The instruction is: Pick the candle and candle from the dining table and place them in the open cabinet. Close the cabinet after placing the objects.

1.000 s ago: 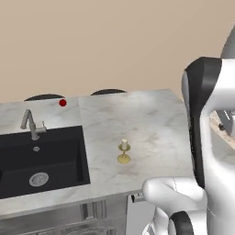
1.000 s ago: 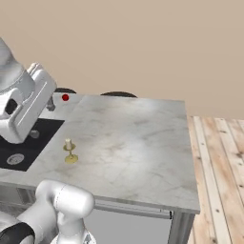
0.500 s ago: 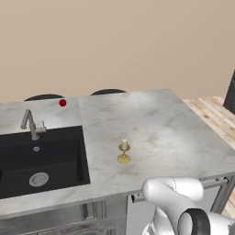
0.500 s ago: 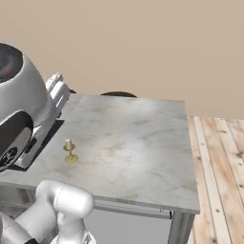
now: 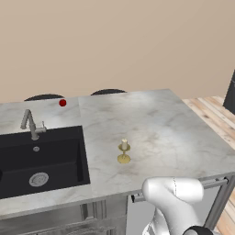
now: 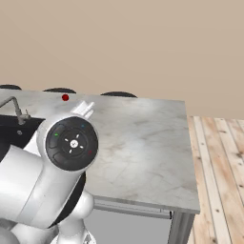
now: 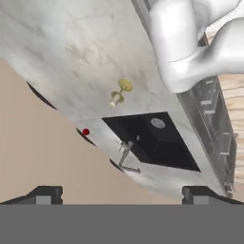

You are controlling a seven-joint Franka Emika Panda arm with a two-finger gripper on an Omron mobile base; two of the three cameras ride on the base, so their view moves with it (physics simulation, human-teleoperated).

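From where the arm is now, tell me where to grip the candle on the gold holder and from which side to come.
Grip the candle around its slim gold stem, between the drip cup and the round foot. It stands upright and alone on the dining table, so probably come in level from the table's front edge with the open gripper, jaws either side of the stem.

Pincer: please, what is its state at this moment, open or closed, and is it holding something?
Pincer: open, jaws wide apart, holding nothing; the candle stands on the dining table, far from it.
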